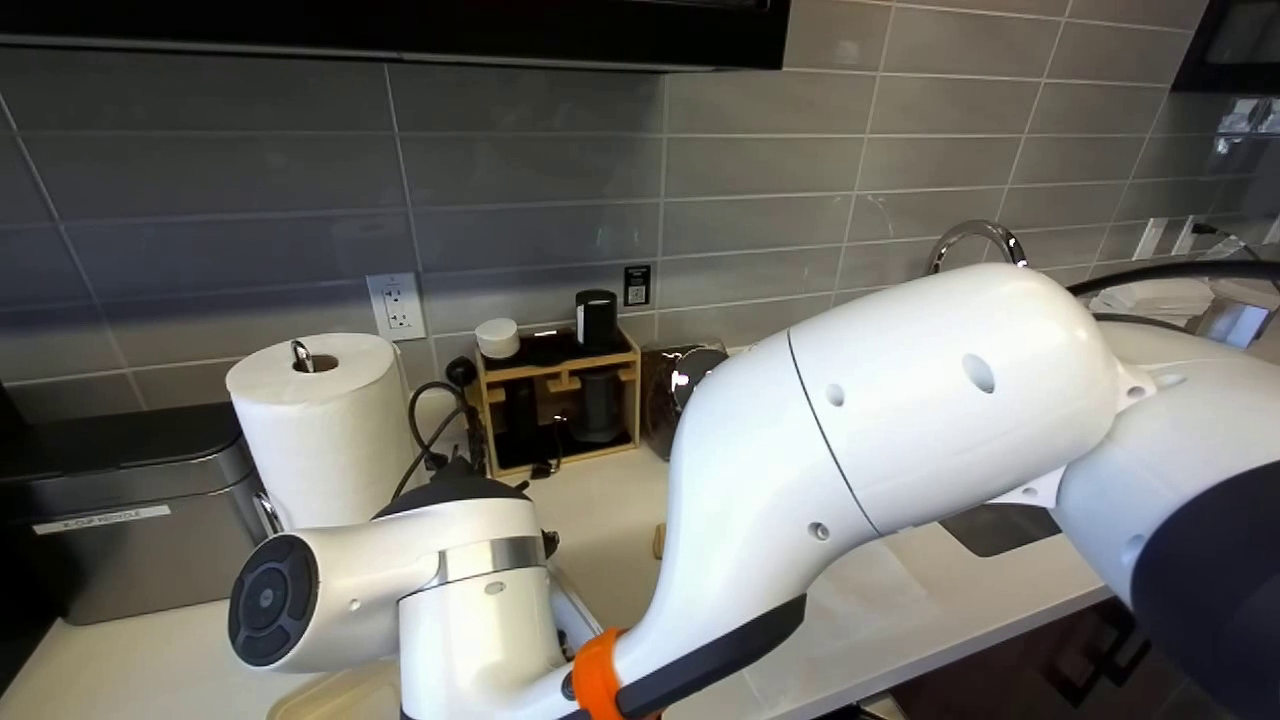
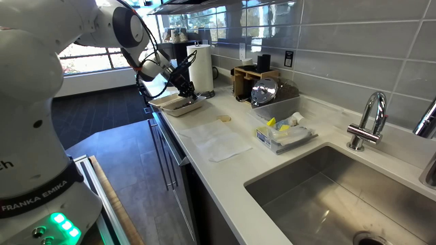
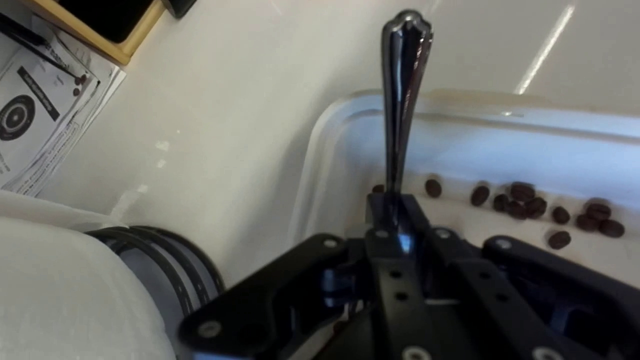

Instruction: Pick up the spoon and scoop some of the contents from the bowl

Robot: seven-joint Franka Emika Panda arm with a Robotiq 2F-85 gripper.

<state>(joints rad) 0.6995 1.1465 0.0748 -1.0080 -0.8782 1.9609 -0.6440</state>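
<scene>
The counter (image 2: 228,175) runs beneath the claw (image 3: 394,205) and on, well apart from it, to the sink (image 2: 299,211). The bent arm (image 1: 880,400) reaches over the counter; in an exterior view the claw hangs at its end, tipped downward. To the right of the claw in that view, past the roll (image 2: 200,68), stands the wooden rack (image 2: 239,81). The roll is upright and near the claw; in the wrist view it fills the lower left, beside the claw.

Below the claw sits the bowl (image 3: 500,145), white and shallow with a rounded corner; in the wrist view it spreads mostly to the claw's right.

The claw is clamped on the spoon (image 3: 404,85), which it holds over the bowl. The spoon's handle is slim, silver and shiny, streaked dark and bright, broadest near its scalloped end and narrowing toward the claw. In the wrist view it points up and away from the claw, its end leaning slightly right. Its long axis runs nearly straight on from the claw, crossing the bowl's rim, with the end seen against the counter. The scooping end is hidden by the claw; whether it touches anything, I cannot tell.

The beans (image 3: 522,195), small, oval and dark brown, lie loose in the bowl, mostly right of the claw, some clustered, some single.
</scene>
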